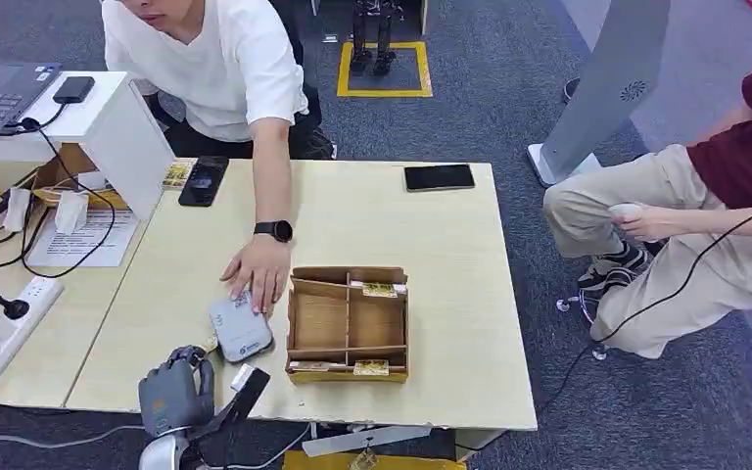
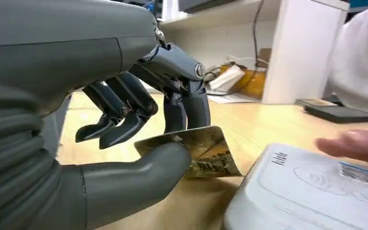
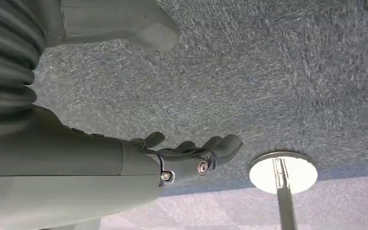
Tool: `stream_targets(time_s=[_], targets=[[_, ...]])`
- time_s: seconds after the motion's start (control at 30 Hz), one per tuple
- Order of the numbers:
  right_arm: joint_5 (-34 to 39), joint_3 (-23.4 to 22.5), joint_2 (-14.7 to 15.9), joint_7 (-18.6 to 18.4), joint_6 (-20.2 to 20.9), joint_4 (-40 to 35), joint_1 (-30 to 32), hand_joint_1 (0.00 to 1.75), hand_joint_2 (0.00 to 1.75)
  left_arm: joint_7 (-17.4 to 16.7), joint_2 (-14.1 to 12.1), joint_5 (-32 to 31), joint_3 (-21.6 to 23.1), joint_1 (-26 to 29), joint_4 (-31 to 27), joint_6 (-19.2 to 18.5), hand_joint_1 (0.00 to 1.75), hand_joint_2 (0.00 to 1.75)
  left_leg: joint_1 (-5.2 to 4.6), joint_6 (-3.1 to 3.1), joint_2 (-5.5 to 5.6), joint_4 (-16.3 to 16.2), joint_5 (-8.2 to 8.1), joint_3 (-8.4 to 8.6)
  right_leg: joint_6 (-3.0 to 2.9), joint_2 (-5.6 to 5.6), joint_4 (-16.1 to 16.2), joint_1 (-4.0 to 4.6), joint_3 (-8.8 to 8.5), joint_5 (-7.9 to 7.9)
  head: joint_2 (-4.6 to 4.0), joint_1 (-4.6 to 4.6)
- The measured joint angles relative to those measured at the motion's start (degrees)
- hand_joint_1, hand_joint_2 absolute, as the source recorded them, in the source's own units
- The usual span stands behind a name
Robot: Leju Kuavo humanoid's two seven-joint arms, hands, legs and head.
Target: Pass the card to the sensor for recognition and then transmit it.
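My left hand (image 1: 174, 389) hovers at the table's near edge, just left of the grey card sensor (image 1: 240, 330). In the left wrist view the left hand (image 2: 139, 143) pinches a yellowish picture card (image 2: 206, 153) between thumb and fingers, the card close beside the sensor (image 2: 311, 191) and slightly above the tabletop. A person's hand (image 1: 255, 274) rests on the sensor's far side. My right hand (image 3: 191, 155) hangs over the blue carpet, fingers nearly straight and holding nothing.
A brown cardboard divider box (image 1: 348, 323) with cards in its slots sits right of the sensor. Two phones (image 1: 203, 180) (image 1: 439, 177) lie at the table's far side. A second person sits at right. A power strip (image 1: 5, 328) and cables lie left.
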State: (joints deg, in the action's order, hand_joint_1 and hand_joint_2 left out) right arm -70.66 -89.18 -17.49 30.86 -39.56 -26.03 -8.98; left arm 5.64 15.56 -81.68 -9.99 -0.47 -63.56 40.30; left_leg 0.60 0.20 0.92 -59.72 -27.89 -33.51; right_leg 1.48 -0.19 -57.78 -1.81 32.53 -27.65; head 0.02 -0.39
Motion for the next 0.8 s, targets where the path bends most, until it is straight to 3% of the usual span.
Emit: stream_targets(time_s=[0.8], targets=[[0.5,0.0,0.0,0.1,0.0,1.6,-0.2,0.00,1.75,-2.0,0.1,1.0,3.0,-0.8,2.3,0.1,1.75,1.75,0.00,0.00,0.01,0.0,0.01,0.00,0.00,-0.01,0.0,0.00,-0.01,0.00,-0.02,0.00]])
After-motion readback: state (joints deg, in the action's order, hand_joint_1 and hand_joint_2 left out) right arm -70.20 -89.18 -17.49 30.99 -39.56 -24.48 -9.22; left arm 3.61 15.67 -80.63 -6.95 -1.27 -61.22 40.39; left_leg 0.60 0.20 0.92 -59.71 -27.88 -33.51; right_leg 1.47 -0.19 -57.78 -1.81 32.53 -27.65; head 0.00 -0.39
